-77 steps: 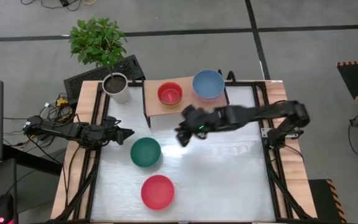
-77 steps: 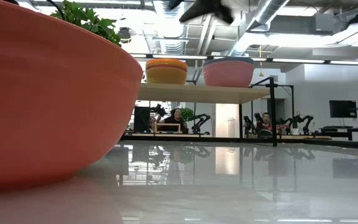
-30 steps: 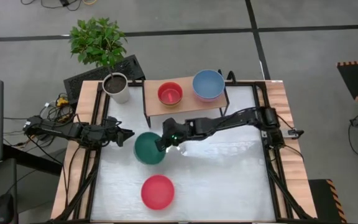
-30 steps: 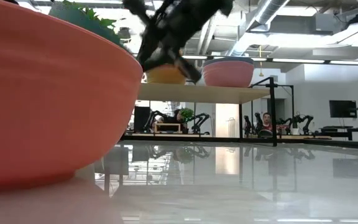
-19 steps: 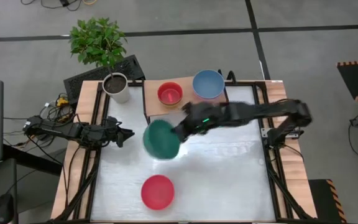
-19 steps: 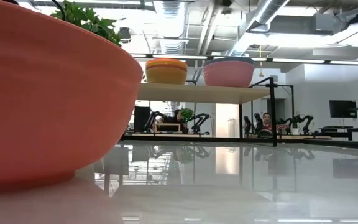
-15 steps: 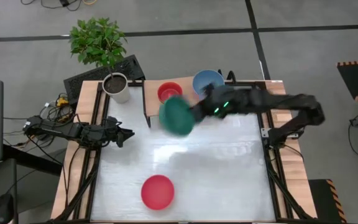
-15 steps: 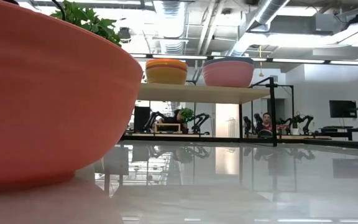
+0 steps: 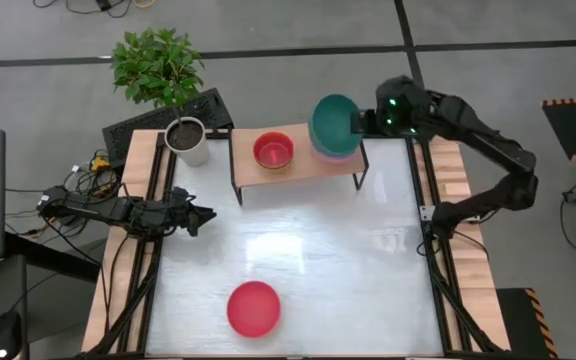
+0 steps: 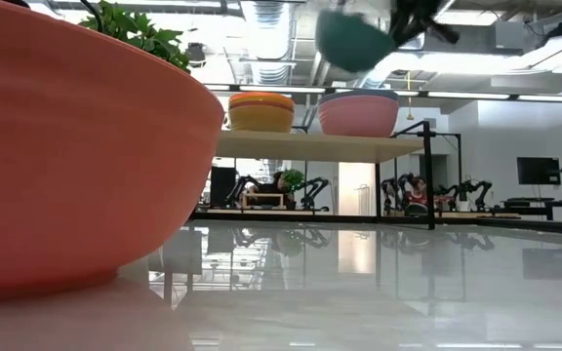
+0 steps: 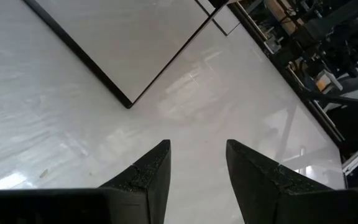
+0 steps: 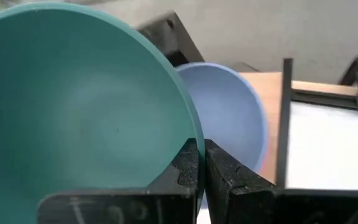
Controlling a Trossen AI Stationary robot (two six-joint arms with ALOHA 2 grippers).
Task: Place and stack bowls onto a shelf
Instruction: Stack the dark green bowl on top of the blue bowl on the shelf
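Observation:
A dark green bowl hangs in the air over the right end of the shelf, with my right gripper shut on it. Right below it a blue bowl sits in a pink bowl on the shelf. A small red bowl stands on the shelf's left part, nested in a yellow one. A larger red bowl rests on the table near the front edge. My left gripper waits open, low at the table's left side, its fingers holding nothing. My right gripper pinches the green bowl's rim on the side toward the table's right, one finger inside the bowl and one outside its wall. The fingers come slanting down from the right. The bowl is lifted clear and tilted, above the blue bowl.
A white plant pot stands at the table's far left corner beside the shelf. The near red bowl fills the left of the low view. White tabletop lies bare between the shelf and the near red bowl.
My right gripper, shut on the dark green bowl's rim, has lifted it off the table's middle left and swung it up, far and right, to above the shelf's right end. The bowl has tipped on the way. The other bowls have stayed put.

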